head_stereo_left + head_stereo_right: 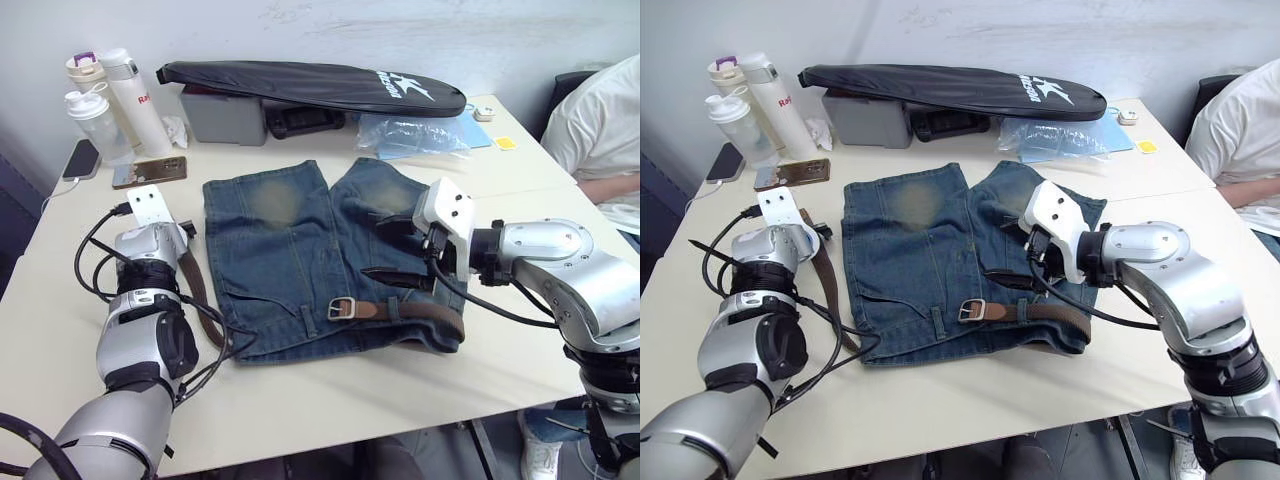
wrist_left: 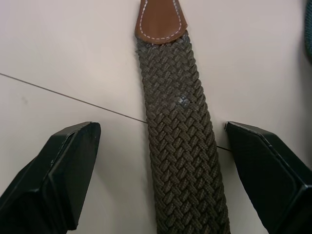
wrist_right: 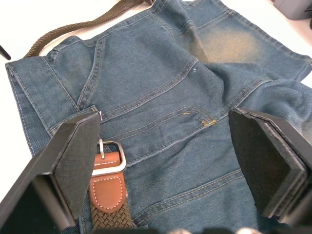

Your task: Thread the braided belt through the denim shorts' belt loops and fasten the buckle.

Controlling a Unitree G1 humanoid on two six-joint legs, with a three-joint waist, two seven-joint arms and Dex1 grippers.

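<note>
**Clutter along the far edge of the table**

On the pale beige tabletop, three white drink bottles stand near the far left corner. Beside them lie a dark phone and a brown phone. A long black fabric case rests across a grey box. A clear bluish plastic bag lies just beside them. A person in a white shirt sits at the right.

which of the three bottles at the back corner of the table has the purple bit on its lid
The rearmost cream-lidded bottle, nearest the wall; the tall white one and the clear one lack purple.
</note>
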